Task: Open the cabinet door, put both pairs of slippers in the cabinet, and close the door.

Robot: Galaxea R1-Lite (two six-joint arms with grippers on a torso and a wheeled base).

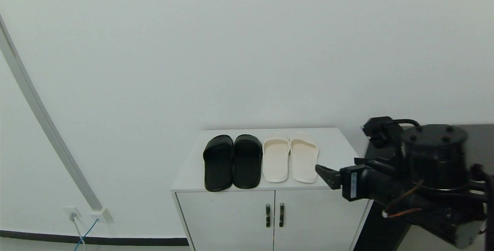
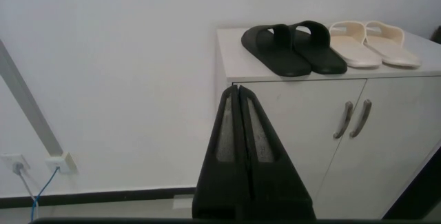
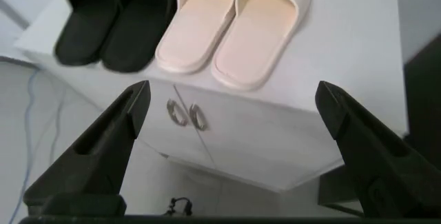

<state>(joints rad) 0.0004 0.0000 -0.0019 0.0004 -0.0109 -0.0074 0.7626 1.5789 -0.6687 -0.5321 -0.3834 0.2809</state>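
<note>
A white cabinet (image 1: 227,220) stands against the wall with both doors closed and two dark handles (image 1: 274,215) at the middle seam. On its top lie a black pair of slippers (image 1: 232,161) and a cream pair of slippers (image 1: 290,157), side by side. My right gripper (image 3: 231,103) hangs open above the cabinet's front right corner, in front of the cream pair (image 3: 231,24); its finger (image 1: 327,176) shows in the head view. My left gripper (image 2: 239,93) is shut with nothing in it, low and to the left of the cabinet (image 2: 331,134).
A grey conduit (image 1: 42,121) runs slantwise down the wall to two wall sockets (image 1: 83,213) with cables at the lower left. A dark surface (image 1: 478,143) lies right of the cabinet. Open floor lies left of the cabinet.
</note>
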